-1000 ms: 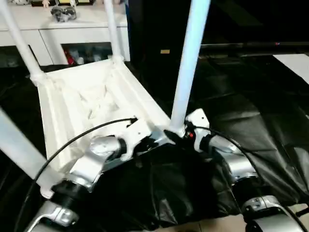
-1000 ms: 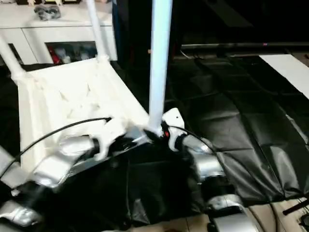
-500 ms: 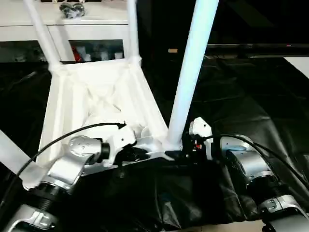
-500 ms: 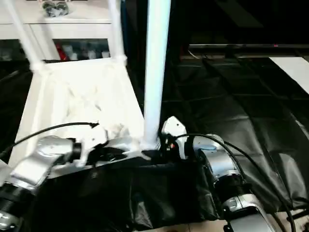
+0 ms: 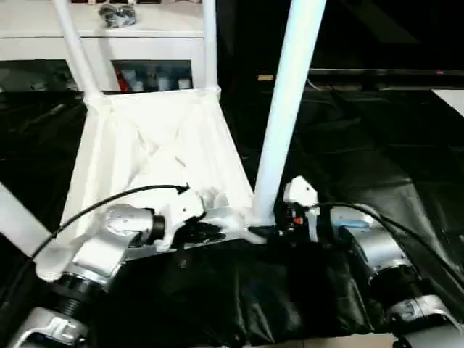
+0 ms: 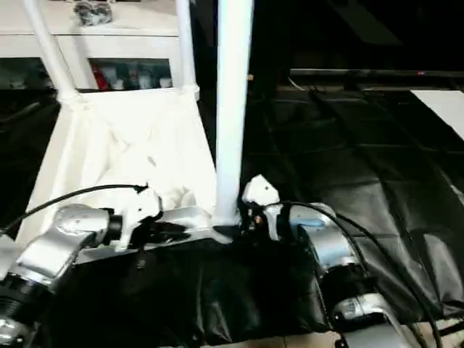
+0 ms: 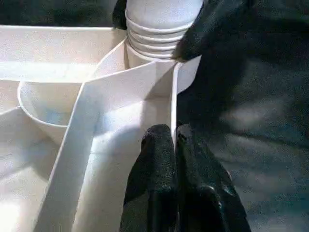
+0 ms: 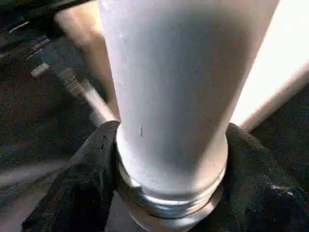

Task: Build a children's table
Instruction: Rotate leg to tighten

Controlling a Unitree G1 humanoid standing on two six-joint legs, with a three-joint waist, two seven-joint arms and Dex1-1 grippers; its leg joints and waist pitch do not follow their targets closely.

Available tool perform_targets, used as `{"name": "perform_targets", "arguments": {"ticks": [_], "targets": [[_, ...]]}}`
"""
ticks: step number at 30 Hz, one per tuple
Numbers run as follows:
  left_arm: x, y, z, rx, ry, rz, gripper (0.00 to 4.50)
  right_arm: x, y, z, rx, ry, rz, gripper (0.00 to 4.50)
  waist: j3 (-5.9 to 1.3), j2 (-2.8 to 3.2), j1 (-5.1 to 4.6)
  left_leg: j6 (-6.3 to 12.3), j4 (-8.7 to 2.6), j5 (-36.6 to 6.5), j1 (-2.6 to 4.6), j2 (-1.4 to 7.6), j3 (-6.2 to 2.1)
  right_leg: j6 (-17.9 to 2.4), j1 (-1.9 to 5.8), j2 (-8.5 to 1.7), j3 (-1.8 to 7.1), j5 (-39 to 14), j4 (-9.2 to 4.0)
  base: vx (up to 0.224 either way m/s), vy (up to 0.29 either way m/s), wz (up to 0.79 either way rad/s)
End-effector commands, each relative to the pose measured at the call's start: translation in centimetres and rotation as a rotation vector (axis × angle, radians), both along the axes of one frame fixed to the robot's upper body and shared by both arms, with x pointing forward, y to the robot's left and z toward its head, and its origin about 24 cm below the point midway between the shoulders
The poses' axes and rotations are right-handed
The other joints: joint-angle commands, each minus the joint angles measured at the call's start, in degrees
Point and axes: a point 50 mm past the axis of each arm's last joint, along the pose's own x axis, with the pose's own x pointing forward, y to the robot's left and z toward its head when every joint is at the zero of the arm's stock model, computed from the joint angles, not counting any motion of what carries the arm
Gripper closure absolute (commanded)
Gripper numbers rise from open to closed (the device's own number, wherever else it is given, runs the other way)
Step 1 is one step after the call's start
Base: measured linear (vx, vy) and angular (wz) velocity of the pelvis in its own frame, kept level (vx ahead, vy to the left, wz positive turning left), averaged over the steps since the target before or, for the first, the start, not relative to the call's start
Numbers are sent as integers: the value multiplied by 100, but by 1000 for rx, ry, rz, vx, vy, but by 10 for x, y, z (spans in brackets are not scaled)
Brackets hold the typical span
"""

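The white tabletop (image 5: 152, 145) lies upside down on the black sheet with its ribs showing. Its legs stand up from the corner sockets. My right gripper (image 5: 272, 230) is shut on the threaded base of the near right leg (image 5: 286, 109), right at the socket. In the right wrist view, its fingers (image 8: 82, 183) wrap both sides of that leg (image 8: 169, 96). My left gripper (image 5: 210, 232) is shut on the tabletop's thin near rim beside that corner, and its fingertips (image 7: 161, 145) pinch the wall in the left wrist view.
Two legs rise at the far left (image 5: 76, 51) and far right (image 5: 210, 43) corners, and another at the near left (image 5: 18, 225). Behind stands a white cabinet with glass doors (image 5: 145, 36). The crinkled black sheet (image 5: 362, 159) covers the work table, with a white panel (image 5: 453, 98) at its right edge.
The head view has swung, so the tabletop looks squarer to me. Both grippers keep their holds. My right forearm now reaches the leg more from the side.
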Motion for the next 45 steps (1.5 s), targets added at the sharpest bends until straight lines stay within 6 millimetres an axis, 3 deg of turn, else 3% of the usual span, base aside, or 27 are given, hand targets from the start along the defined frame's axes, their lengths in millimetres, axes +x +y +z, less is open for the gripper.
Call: {"name": "perform_targets", "arguments": {"ticks": [1,3,4,5,6,7,8,12,14,17,20,21,23,26,30,38,44,45], "targets": [[7,-22,1,-9,-40,74,450,9,17,0,41,-6,-143,178,-348,28,-33,-207,-470,-2131,158,282,-172,-1124,190,-288,187,-2258,-445,0,0,0],[8,-26,0,-10,-48,89,450,10,20,-1,48,-6,-170,178,-343,13,-90,-233,-475,-2222,138,277,-194,-1010,195,-294,175,-2499,-472,0,0,0],[8,-40,-1,-23,-55,127,450,13,34,-1,66,-8,-252,178,-339,17,-98,-223,-475,-2260,137,277,-200,-965,190,-295,171,-2580,-490,0,0,0],[8,-47,-1,-26,-57,144,450,14,40,-1,68,-17,-290,178,-342,59,-145,-264,-466,-2376,142,261,-202,-900,166,-273,165,-2618,-518,0,0,0],[8,-47,-1,-27,-58,144,450,14,41,-1,68,-18,-292,178,-350,48,-143,-253,-471,-2353,137,258,-207,-884,178,-279,165,-2628,-517,0,0,0],[7,-53,-2,-22,-61,148,450,14,47,-1,65,-23,-310,178,-340,101,-164,-246,-480,-2409,141,261,-209,-867,158,-265,161,-2631,-537,0,0,0],[6,-60,-3,-20,-65,150,450,14,56,1,57,-40,-326,178,-345,101,-174,-236,-472,-2429,142,255,-210,-876,156,-261,157,-2606,-535,0,0,0],[7,-71,-2,-40,-71,145,450,7,77,7,101,-84,-220,178,-362,80,-195,-137,-463,-2450,133,254,-203,-916,154,-253,158,-2442,-533,0,0,0],[7,-70,-2,-38,-73,139,450,4,78,8,108,-86,-171,122,-363,72,-192,-74,-470,-2341,111,260,-197,-965,166,-255,164,-2300,-514,0,0,0],[4,-60,0,-38,-70,98,450,6,63,9,65,-96,-110,89,-364,49,-179,1,-464,-2280,105,265,-190,-1006,183,-262,167,-2217,-497,0,0,0],[1,-51,0,-27,-66,69,450,10,50,13,68,-95,-93,68,-369,62,-176,45,-463,-2189,82,269,-192,-1052,205,-270,171,-2082,-479,0,0,0],[0,-46,0,-23,-55,52,450,12,44,15,62,-96,-80,60,-376,89,-178,75,-460,-2066,72,269,-187,-1117,215,-270,172,-1890,-455,0,0,0],[-3,-39,1,-19,-41,15,450,14,35,18,51,-97,-44,52,-388,73,-182,115,-447,-1936,67,267,-178,-1206,236,-274,169,-1687,-434,0,0,0],[-5,-28,3,-11,-26,-28,450,12,25,22,36,-83,38,15,-400,99,-136,258,-420,-1713,97,288,-152,-1422,232,-256,170,-1197,-381,0,0,0],[-8,-10,9,-2,5,-106,450,8,12,24,-16,-70,167,15,-404,117,-23,310,-418,-1495,114,293,-134,-1538,252,-232,151,-873,-328,0,0,0],[-8,4,10,21,33,-142,450,0,6,22,-61,-16,332,15,-370,118,94,12,-454,-1971,173,319,-128,-1422,205,-253,178,-1513,-366,0,0,0],[-12,9,9,18,68,-166,450,0,5,24,-56,4,367,92,-388,112,105,15,-450,-1818,144,313,-136,-1408,226,-265,178,-1417,-347,0,0,0],[-13,9,8,17,74,-168,450,0,4,24,-55,9,372,92,-385,89,104,27,-452,-1800,138,315,-136,-1416,228,-264,177,-1400,-347,0,0,0]]}}
